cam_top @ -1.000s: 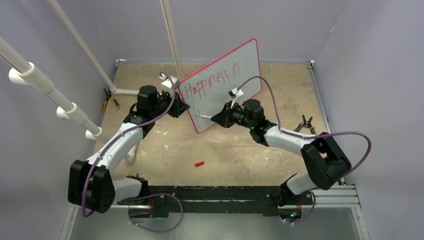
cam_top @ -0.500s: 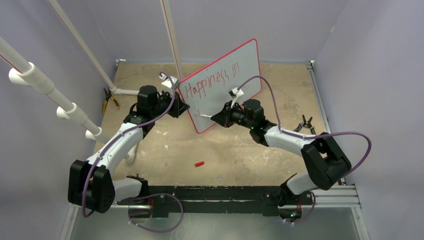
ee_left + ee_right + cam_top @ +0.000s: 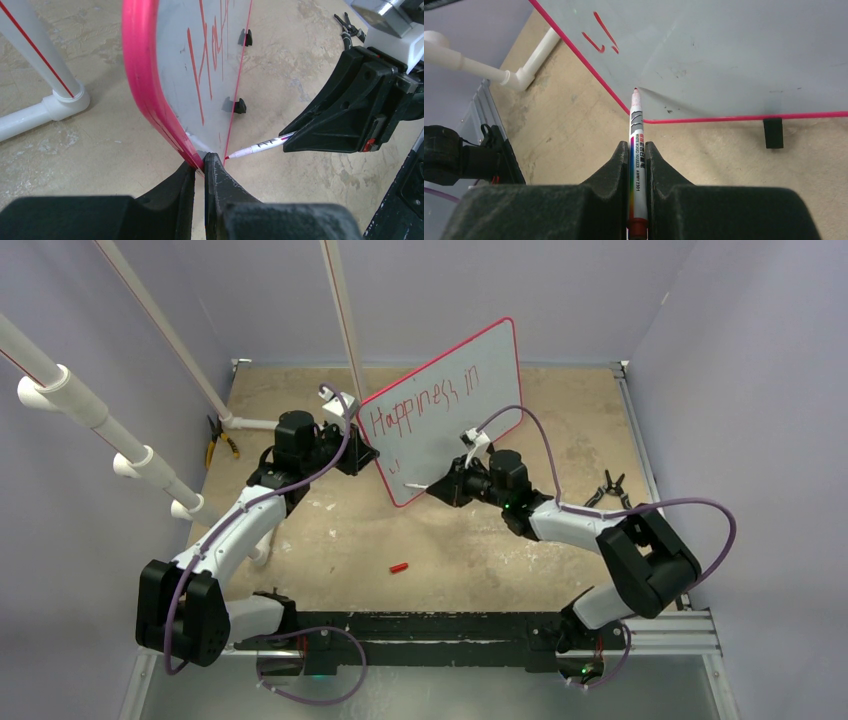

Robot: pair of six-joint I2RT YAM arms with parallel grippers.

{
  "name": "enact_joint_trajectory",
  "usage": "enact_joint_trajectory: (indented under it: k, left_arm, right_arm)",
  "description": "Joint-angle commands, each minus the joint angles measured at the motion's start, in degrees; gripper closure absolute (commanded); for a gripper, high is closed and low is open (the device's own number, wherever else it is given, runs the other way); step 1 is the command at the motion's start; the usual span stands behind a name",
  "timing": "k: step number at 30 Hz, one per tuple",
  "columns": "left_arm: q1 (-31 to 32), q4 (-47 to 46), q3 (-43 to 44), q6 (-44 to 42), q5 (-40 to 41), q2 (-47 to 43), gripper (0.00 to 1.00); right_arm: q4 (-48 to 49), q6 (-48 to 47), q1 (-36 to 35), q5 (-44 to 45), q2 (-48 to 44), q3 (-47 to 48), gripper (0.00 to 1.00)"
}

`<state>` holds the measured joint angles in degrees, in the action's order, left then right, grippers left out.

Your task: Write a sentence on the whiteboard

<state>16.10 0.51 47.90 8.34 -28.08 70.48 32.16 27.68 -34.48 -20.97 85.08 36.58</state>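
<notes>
- The whiteboard stands on its long edge on the table, just toward 12 o'clock from the table's centre. Its face leans back, and a black foot shows under the lower red rim.
- The sentence, in red handwriting, slants across the upper face and reads "Happiness in". A few red strokes of a second line sit near the board's 7 o'clock corner.
- The left arm rises from its base at 7 o'clock, elbow bent, with the forearm angled toward 1 o'clock. The left gripper has its fingers pinched tight on the red rim midway along the board's left short side.
- The right arm folds at its elbow near 4 o'clock, and the forearm runs low toward 10 o'clock. The right gripper is clamped on a whiteboard marker with a white barrel.
- The marker's red tip points at the board's lower corner, right by the rim. Whether it touches the surface cannot be told.
- A small red piece lies on the table at 6 o'clock from the board, well apart from it.
- Yellow-handled pliers rest at the table's 9 o'clock edge, beside a white pipe.
</notes>
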Motion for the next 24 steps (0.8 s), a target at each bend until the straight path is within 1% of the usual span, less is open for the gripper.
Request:
enact_joint_trajectory:
  k: [1,10,24]
  left_arm:
    - [0.87,1.31,0.41,-1.92,-0.67,0.46,1.00]
    - [0.87,1.28,0.35,-1.96,-0.57,0.54,1.00]
    - [0.87,1.26,0.37,-1.99,-0.58,0.67,1.00]
  right_arm:
    - [3.38,0.79,0.03,-1.34,0.97,-0.82,1.00]
    - [3.04,0.57,0.04,-2.00,-0.74,-0.11,1.00]
    - [3.16,0.44,-0.15,-4.06,2.84,1.78,1.00]
